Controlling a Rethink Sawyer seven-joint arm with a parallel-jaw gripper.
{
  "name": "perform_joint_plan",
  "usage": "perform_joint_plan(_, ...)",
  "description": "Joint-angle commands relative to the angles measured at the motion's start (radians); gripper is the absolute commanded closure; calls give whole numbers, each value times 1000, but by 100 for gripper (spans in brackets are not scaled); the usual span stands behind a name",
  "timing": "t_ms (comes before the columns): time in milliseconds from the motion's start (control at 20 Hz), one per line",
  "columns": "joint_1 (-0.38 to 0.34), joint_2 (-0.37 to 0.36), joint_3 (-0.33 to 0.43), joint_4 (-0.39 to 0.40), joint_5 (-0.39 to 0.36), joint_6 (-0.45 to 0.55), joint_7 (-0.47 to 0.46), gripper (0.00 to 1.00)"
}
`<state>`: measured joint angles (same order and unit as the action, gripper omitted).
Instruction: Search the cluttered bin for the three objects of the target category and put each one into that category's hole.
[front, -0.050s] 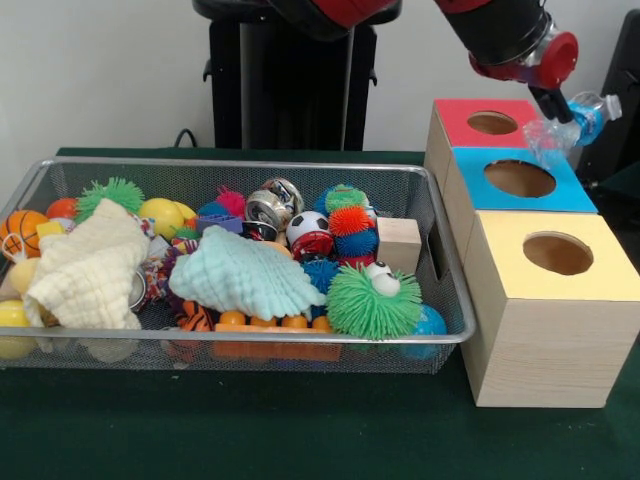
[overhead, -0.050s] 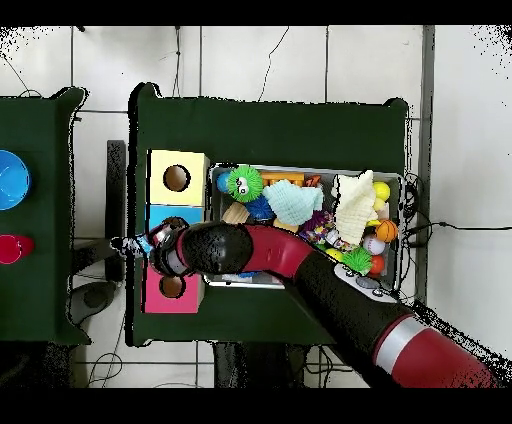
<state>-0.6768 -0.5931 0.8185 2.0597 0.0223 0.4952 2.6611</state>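
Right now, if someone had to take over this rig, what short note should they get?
Tool: shut on a clear plastic bottle, held in the air by the blue box and red box, not yet in a hole.
Bin: full of spiky balls, cloths and small toys; any other bottles cannot be made out under the clutter.
Done: one bottle lifted out of the bin.
Left: drop it into its hole (which box cannot be told), then search the bin for the rest.

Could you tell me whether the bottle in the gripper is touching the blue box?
Apart. The front view shows the bottle held by the gripper in the air above the blue box.
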Motion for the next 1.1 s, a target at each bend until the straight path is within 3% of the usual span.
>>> perform_joint_plan(50,-64,123,-35,-43,-89,12,-156,100)
perform_joint_plan(650,-100,244,-32,-35,-169,-91,-150,100)
perform_joint_plan(1100,-86,249,-37,-65,-196,-91,-133,100)
